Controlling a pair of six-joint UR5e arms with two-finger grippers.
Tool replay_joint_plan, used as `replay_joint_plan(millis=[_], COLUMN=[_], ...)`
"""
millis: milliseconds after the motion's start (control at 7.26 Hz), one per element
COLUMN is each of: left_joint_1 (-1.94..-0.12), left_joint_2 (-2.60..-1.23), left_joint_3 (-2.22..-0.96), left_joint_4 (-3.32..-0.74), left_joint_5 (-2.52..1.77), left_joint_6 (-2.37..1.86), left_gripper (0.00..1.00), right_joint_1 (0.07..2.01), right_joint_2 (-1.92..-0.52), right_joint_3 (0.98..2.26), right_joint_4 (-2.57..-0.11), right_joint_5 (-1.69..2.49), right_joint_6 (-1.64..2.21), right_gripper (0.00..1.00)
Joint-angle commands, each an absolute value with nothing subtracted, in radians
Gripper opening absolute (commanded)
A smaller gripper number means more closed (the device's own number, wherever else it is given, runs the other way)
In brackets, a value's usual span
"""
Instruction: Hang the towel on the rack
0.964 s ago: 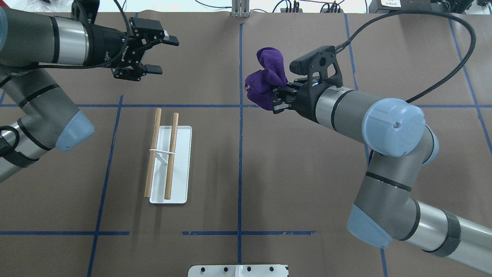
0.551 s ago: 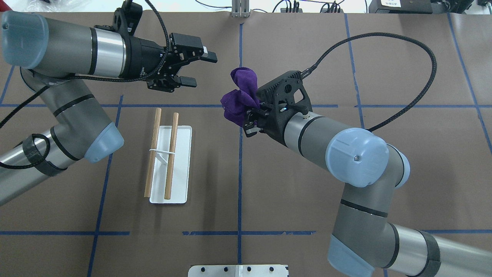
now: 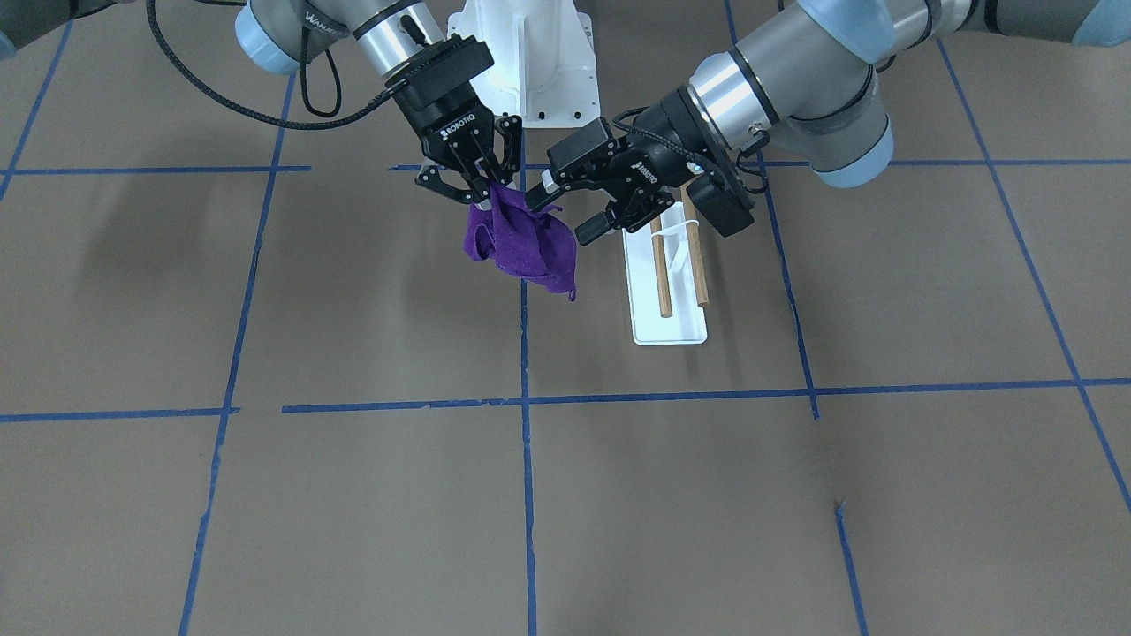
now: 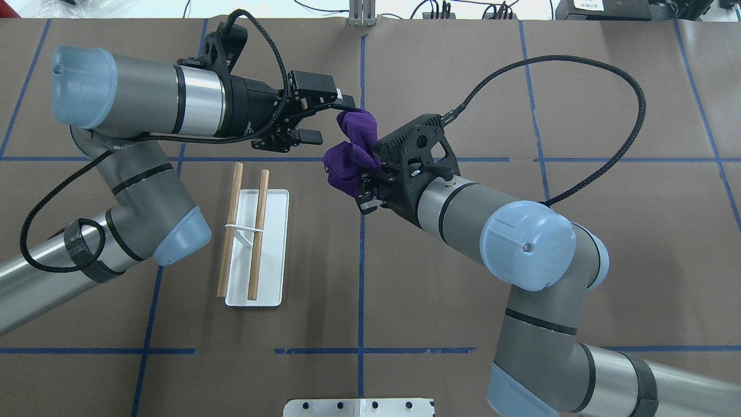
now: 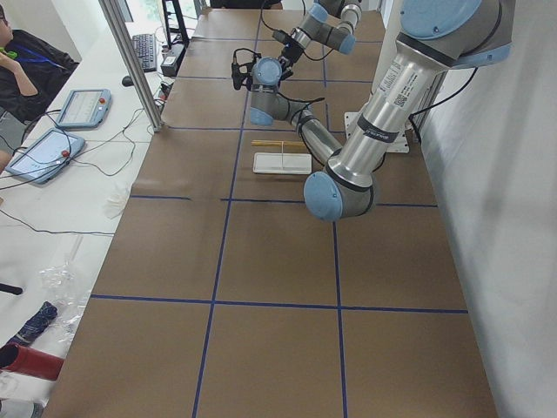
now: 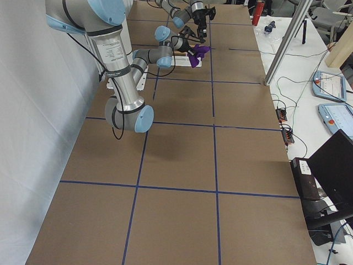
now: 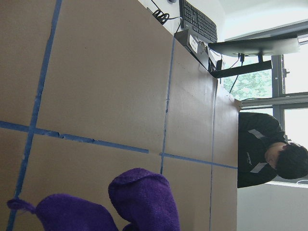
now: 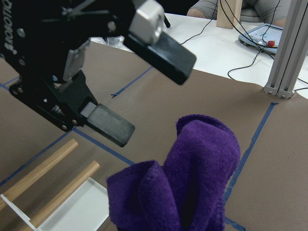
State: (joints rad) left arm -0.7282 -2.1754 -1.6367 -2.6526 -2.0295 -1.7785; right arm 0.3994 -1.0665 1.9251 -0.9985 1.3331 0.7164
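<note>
Our right claw grips the purple towel aloft.
Our left claw gapes at its upper edge; rack stands apart on worktop.

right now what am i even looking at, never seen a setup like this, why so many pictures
A robot's left arm and right arm reach over a table covered in brown paper with blue tape lines. Each ends in a two-finger gripper. All pictures show one moment: one camera above and behind the robot, one facing it, one at each table end, one on each wrist. The right gripper is shut on a bunched purple towel, held above the table. The left gripper is open, close beside the towel. A small rack, white base with two wooden rods, stands on the table with no towel on it.
</note>
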Motion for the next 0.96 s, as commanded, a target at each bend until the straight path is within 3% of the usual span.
replay_joint_plan(millis=[0,551,826], left_joint_1=[-0.713,-0.7,-0.693], left_joint_2=[-2.189,-2.2,-2.204], left_joint_3=[-1.621,-1.6,-1.6], left_joint_4=[-2.652,-2.654,-2.654], left_joint_5=[-2.022,-1.999,-1.999], left_joint_6=[-1.779,-1.781,-1.781], left_gripper=[0.95,0.9,0.82], right_joint_1=[0.397,0.367,0.365], right_joint_2=[-1.062,-1.062,-1.062], right_joint_3=[1.927,1.934,1.936], right_joint_4=[-0.999,-1.002,-1.002], right_joint_5=[1.33,1.278,1.278], right_joint_6=[0.716,0.716,0.716], right_gripper=[0.0,0.0,0.0])
